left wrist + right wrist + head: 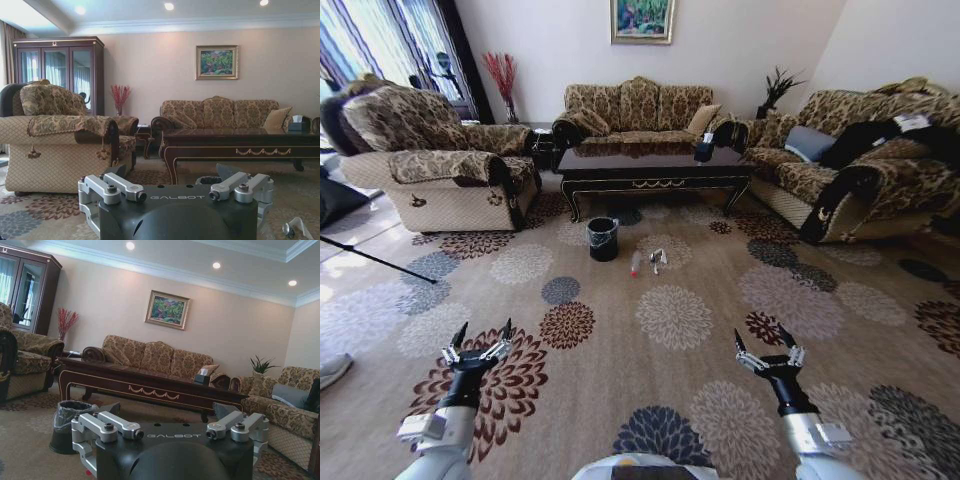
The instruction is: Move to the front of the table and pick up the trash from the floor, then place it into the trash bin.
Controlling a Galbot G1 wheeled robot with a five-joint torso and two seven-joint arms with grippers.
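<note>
Two black arms with silver wrist cuffs. Left gripper (pixel 480 335) and right gripper (pixel 764 345): black pointed fingers, silver screwed linkages. Black wrist housing marked "GALBOT". White torso edge at 6 o'clock.

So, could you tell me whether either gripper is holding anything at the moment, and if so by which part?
Nothing is held. The left gripper and right gripper are both open above the carpet, well short of the trash beside the trash bin.

"GALBOT" on left gripper (pixel 177 186); right gripper (pixel 167 425)
</note>
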